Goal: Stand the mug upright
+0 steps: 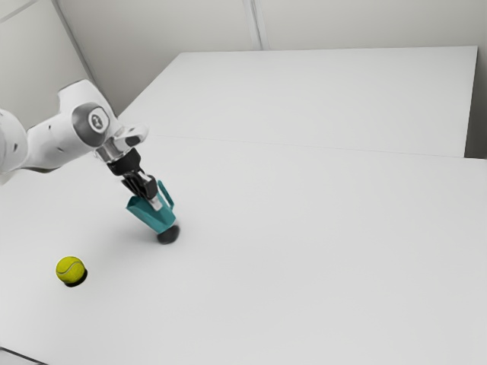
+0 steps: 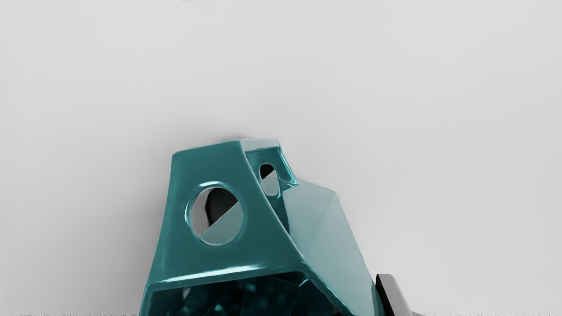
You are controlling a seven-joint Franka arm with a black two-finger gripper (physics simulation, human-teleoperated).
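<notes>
Mug [image 2: 259, 250]: smooth, glossy surface with bright highlights along the rim; desk [image 1: 304, 266]: smooth, matt; arm [image 1: 57, 142]: smooth, plastic-like shell, low sheen; claw [image 1: 156, 201]: matt black body; ball [image 1: 70, 268]: matt.

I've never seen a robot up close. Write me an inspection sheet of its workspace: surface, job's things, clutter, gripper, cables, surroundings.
Surface: white table, a thin line running across it toward the back; dark shadows under the mug and ball.
Job's things: teal mug, tilted, not upright.
Clutter: one yellow-green tennis ball, apart from the mug.
Gripper: black gripper, closed on the mug.
Cables: nothing seen for certain; a thin dark line crosses the exterior view's lower left corner, unclear what.
Surroundings: plain pale walls.
</notes>
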